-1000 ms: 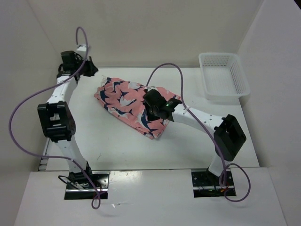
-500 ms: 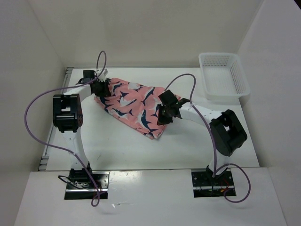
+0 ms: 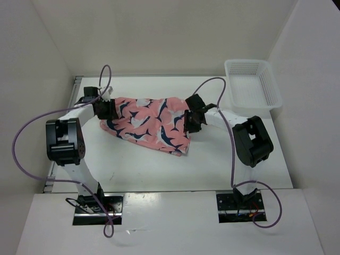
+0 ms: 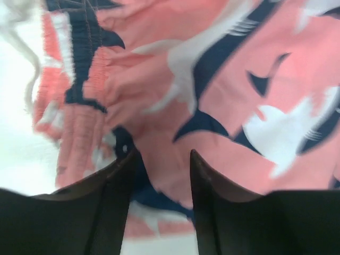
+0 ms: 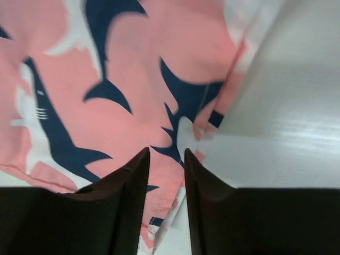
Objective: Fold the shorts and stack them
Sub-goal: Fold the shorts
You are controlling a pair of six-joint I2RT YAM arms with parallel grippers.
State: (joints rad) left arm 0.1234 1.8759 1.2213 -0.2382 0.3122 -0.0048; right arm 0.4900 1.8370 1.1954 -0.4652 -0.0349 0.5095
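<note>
The salmon-pink shorts [image 3: 149,121] with navy and white shapes lie stretched across the table between my two grippers. My left gripper [image 3: 104,109] is at their left end, by the gathered waistband [image 4: 79,101], and its fingers [image 4: 119,191] are opening at the cloth [image 4: 223,90]. My right gripper [image 3: 190,119] is at their right end. Its fingers [image 5: 130,180] are opening at the cloth edge [image 5: 106,69] there. The top edge of the shorts runs straight between the grippers. The lower right corner [image 3: 183,151] hangs toward the near side.
A white mesh basket [image 3: 265,101] stands at the back right corner of the table [image 3: 223,159]. White walls close in the back and both sides. Purple cables loop above both arms.
The left gripper came in from the back left to the shorts' left end. Both grippers then moved apart, and the shorts turned and stretched out between them.
</note>
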